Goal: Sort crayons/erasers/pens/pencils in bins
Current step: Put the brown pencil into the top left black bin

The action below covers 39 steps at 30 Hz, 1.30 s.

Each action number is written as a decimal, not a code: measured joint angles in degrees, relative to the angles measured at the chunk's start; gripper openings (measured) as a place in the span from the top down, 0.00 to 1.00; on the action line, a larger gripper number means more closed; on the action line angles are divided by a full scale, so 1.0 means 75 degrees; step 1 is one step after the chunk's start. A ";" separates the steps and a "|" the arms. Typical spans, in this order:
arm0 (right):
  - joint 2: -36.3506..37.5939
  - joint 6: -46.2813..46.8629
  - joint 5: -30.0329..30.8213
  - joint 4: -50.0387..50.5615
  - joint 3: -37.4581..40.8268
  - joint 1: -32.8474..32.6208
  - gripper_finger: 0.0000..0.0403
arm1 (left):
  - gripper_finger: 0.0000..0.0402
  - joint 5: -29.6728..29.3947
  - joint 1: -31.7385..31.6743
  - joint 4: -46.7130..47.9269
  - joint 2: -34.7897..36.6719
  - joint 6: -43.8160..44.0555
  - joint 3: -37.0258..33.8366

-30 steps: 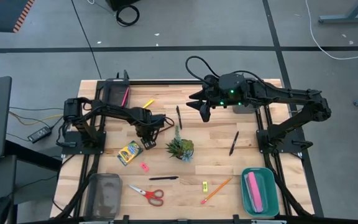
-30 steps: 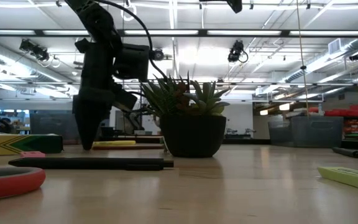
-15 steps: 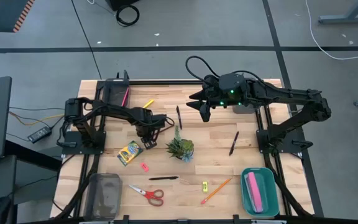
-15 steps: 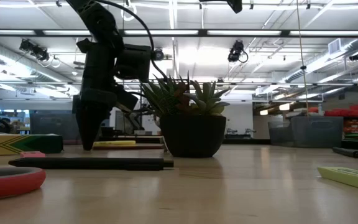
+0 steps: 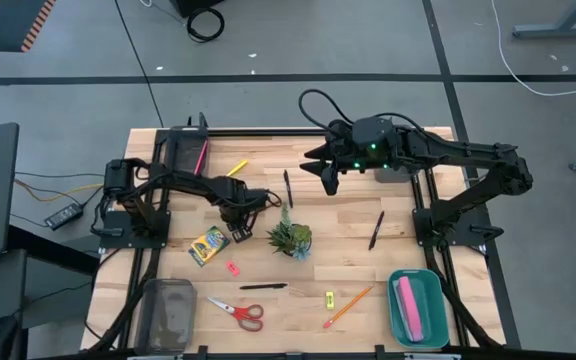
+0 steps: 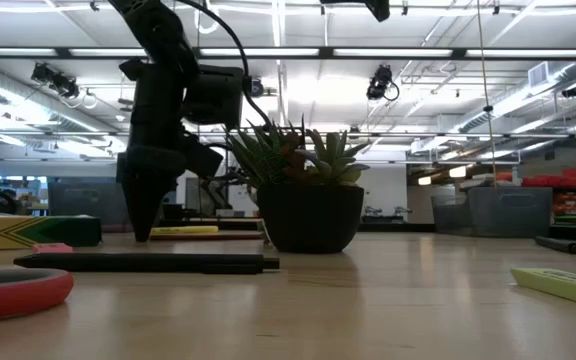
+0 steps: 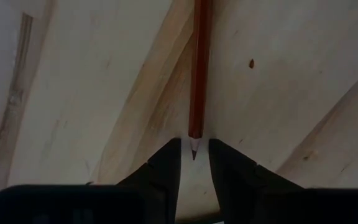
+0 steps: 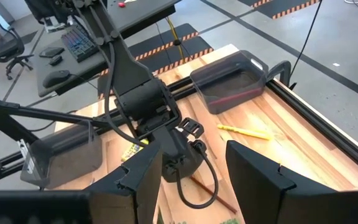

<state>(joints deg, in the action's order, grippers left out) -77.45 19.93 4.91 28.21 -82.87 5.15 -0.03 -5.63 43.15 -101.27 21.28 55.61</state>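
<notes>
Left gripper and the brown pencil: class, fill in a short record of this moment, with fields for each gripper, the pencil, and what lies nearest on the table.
left gripper: down at the table, fingers a little apart, straddling the pencil's tip
brown pencil: flat on the wood, point toward the gripper, not lifted
right gripper: raised over the table's far side, open, holding nothing
nearest things: crayon box and potted plant
pencil bin: far left corner, already holds a pink pencil
</notes>
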 joint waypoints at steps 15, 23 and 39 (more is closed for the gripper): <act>0.0000 0.0048 0.0000 -0.0001 0.0000 -0.0003 0.54 | 0.97 -0.0420 0.0097 -0.0126 -0.0003 0.0085 0.0012; 0.0000 0.0058 -0.0001 -0.0003 0.0000 -0.0003 0.54 | 0.98 -0.0471 0.0085 -0.0177 -0.0003 0.0334 0.0015; 0.0173 -0.1206 0.0087 0.1969 -0.0003 0.0300 0.54 | 1.00 -0.0413 0.0073 -0.0667 0.0571 0.0785 0.0041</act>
<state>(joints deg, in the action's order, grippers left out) -76.15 10.88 5.56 42.97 -82.89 7.39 -3.13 -5.08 38.15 -96.99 27.16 55.92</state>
